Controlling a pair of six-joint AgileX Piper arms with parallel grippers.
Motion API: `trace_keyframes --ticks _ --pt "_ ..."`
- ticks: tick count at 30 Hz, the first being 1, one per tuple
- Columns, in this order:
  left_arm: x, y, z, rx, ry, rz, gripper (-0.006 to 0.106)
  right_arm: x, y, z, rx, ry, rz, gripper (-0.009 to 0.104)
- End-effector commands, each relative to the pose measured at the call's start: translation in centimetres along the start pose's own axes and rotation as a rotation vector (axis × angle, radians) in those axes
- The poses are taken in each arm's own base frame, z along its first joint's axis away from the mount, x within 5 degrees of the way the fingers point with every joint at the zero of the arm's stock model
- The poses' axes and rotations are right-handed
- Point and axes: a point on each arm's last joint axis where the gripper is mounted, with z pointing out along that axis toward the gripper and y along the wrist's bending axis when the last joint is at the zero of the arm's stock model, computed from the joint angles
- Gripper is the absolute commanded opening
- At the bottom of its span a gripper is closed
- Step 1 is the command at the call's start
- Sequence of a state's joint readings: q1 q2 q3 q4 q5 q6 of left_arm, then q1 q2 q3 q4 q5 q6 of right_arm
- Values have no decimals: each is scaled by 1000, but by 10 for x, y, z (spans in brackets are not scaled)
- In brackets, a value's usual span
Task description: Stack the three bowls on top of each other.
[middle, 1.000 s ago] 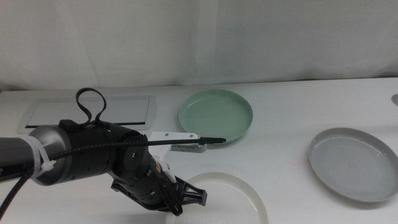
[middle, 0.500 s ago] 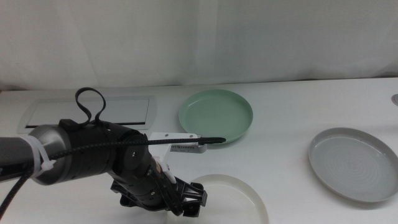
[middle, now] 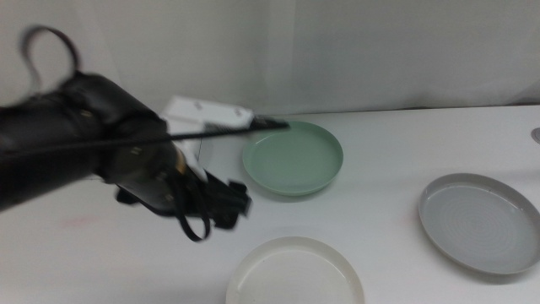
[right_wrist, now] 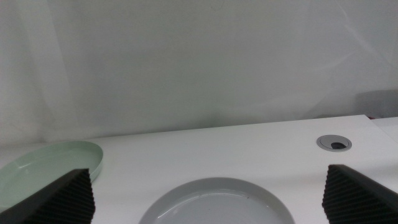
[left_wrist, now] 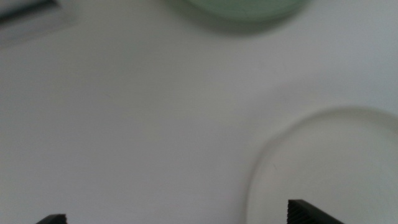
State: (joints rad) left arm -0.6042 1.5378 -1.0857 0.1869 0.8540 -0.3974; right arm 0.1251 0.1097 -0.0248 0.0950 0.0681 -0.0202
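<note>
Separately, cream bowl (middle: 295, 272), mint bowl (middle: 293, 158), grey bowl (middle: 481, 221) — all hold nothing, left claw (middle: 221, 203) spread wide, right claw (right_wrist: 208, 193) too.

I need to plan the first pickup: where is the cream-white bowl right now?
In the middle view the cream-white bowl sits on the table at the near edge, centre, in front of the mint-green bowl and just right of the left gripper.

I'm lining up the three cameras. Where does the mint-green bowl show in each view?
Middle view: the mint-green bowl sits at the centre of the picture, far side of the table.
Left wrist view: only its blurred edge shows, at the top.
Right wrist view: at the lower left.
Shared landmark: the grey bowl shows in the middle and right wrist views.
</note>
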Motion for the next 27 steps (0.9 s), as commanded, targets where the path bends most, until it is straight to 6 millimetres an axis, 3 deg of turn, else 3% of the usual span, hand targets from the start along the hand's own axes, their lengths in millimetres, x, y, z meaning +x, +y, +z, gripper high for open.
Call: trace_keyframes --ticks 1,5,10,18,27 --pt "-4 8 -22 -52 -73 -37 92 1 -1 0 7 0 -10 103" --pt "-15 10 -39 -43 -196 -68 92 1 -1 0 7 0 -10 103" --pt "-41 12 -38 -31 -265 -120 92 1 -1 0 7 0 -10 103" --pt "-92 39 -5 -83 -246 -232 92 1 -1 0 7 0 -10 103" --pt "-130 29 50 -81 -193 -240 92 1 -1 0 7 -2 -8 103"
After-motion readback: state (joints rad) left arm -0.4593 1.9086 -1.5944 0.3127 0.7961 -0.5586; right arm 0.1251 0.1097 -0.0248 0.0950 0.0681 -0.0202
